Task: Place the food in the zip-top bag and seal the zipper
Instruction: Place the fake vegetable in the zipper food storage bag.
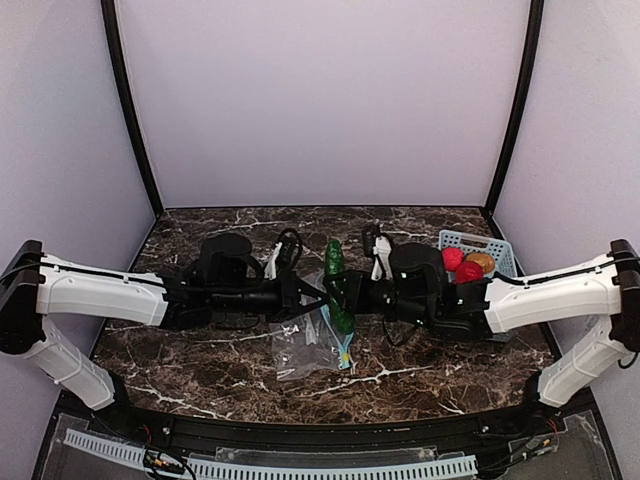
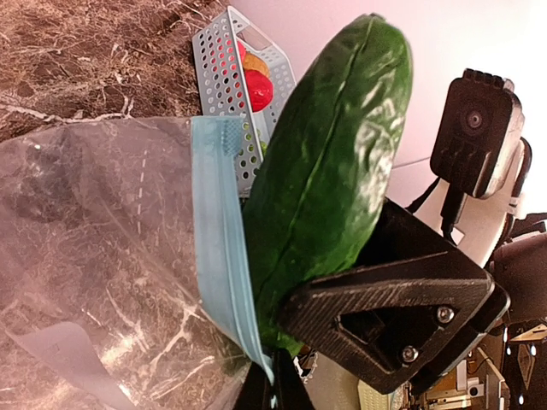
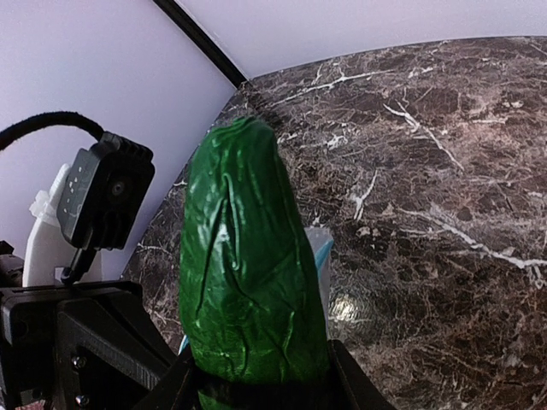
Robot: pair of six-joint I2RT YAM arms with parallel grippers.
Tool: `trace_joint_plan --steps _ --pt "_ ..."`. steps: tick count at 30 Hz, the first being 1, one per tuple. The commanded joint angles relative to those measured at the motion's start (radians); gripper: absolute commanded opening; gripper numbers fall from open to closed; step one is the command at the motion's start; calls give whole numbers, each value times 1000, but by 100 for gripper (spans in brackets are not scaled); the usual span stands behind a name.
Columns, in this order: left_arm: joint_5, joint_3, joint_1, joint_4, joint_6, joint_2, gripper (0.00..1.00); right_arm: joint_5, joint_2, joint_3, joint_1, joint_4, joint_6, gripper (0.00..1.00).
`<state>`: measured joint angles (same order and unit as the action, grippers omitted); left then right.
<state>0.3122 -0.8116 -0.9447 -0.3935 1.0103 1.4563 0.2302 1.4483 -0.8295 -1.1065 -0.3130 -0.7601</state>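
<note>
A long glossy green toy vegetable (image 1: 334,270) stands upright in my right gripper (image 1: 347,296), which is shut around its middle; it fills the right wrist view (image 3: 248,273) between my gripper's fingers (image 3: 261,380). The clear zip-top bag (image 1: 298,345) lies on the marble below. My left gripper (image 2: 278,386) is shut on the bag's teal-blue zipper strip (image 2: 218,231) and lifts that edge right beside the green piece (image 2: 333,162). Two round red fruits (image 1: 460,265) and a brown-orange one (image 1: 481,261) sit in the basket.
The light-blue perforated basket (image 1: 495,248) stands at the right rear, behind my right arm; it also shows in the left wrist view (image 2: 220,81). Both arms meet at the table's middle, the grippers nearly touching. Black frame posts and pale walls enclose the marble table (image 1: 200,360).
</note>
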Motion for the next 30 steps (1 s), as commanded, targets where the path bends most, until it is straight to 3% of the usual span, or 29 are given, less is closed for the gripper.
trace_joint_plan --steps 1,9,15,30 --pt "-27 26 0 -46 3 -18 1 16 -39 -1 -39 107 -86 26" --pt "-17 47 1 -85 12 -21 1 84 -76 35 -54 142 -318 25" --pt "5 46 0 -105 4 -17 1 -37 -19 -31 -54 162 -244 24" --pt "93 75 21 -53 -101 -67 1 -268 -22 -101 -46 460 -90 22"
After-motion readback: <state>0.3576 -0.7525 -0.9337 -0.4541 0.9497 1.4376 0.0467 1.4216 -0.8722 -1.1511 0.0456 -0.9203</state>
